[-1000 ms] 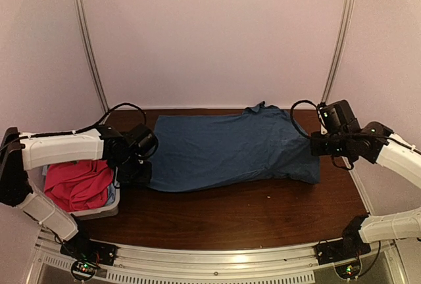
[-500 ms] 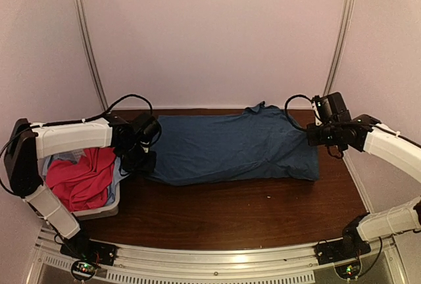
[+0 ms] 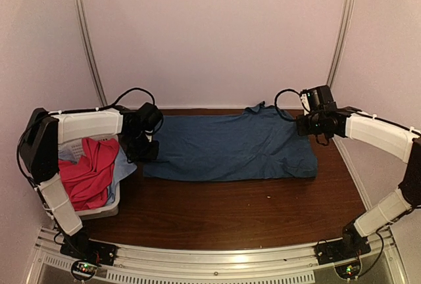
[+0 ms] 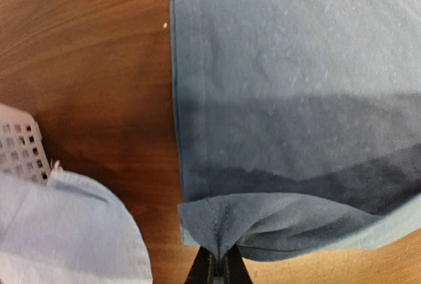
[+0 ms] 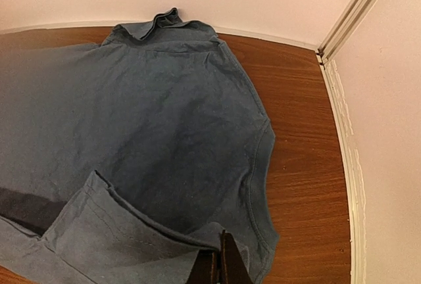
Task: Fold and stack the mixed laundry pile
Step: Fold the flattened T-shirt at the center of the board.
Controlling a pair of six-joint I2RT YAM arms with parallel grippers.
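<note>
The dark blue T-shirt (image 3: pixel 230 146) lies spread across the brown table, its near edge folded back over itself. My left gripper (image 3: pixel 146 147) is shut on the shirt's left hem corner (image 4: pixel 220 228), lifted above the lower layer. My right gripper (image 3: pixel 304 126) is shut on the shirt's right edge (image 5: pixel 197 238), with a fold raised beside it. The magenta-pink shirt (image 3: pixel 82 175) and the pale light-blue cloth (image 3: pixel 122 169) lie heaped in the basket at the left; the light-blue cloth also shows in the left wrist view (image 4: pixel 66 231).
A white slotted plastic basket (image 3: pixel 99 210) stands at the table's left front; its corner shows in the left wrist view (image 4: pixel 20 149). Walls and a metal rail (image 5: pixel 355 8) close the back and right. Bare brown table (image 3: pixel 250 212) lies in front of the shirt.
Both grippers have carried the shirt's near edge away from me, toward the back, folding it over. The shirt now looks narrower and flatter. Both arms have swung further back.
</note>
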